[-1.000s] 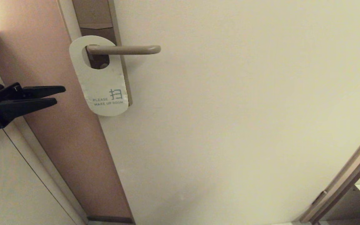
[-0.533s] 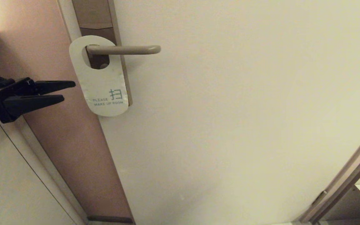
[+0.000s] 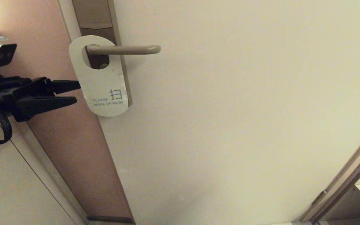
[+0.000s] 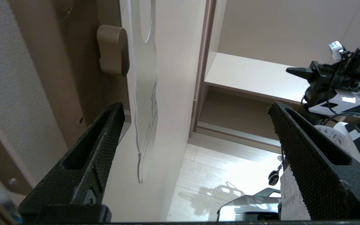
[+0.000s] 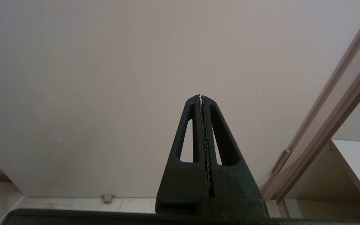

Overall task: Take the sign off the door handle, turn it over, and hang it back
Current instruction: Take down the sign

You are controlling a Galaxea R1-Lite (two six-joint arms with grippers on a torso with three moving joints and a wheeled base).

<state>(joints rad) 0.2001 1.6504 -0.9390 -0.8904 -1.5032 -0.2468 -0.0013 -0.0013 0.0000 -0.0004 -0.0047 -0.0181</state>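
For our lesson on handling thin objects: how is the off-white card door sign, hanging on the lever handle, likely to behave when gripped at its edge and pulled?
The off-white card door sign looks thin edge-on, so it probably bends and feels light. Held only by its oval hole over the bronze-beige lever handle, it will likely swing or slide along. The open left pincer may nudge it first.

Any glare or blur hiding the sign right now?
Head view: dim, warm cast, but the sign and its lettering read clearly, no glare. Left wrist view: sign seen edge-on, text smeared by the angle; bright patch on the floor beyond it. Right wrist view: evenly lit, no sign in view.
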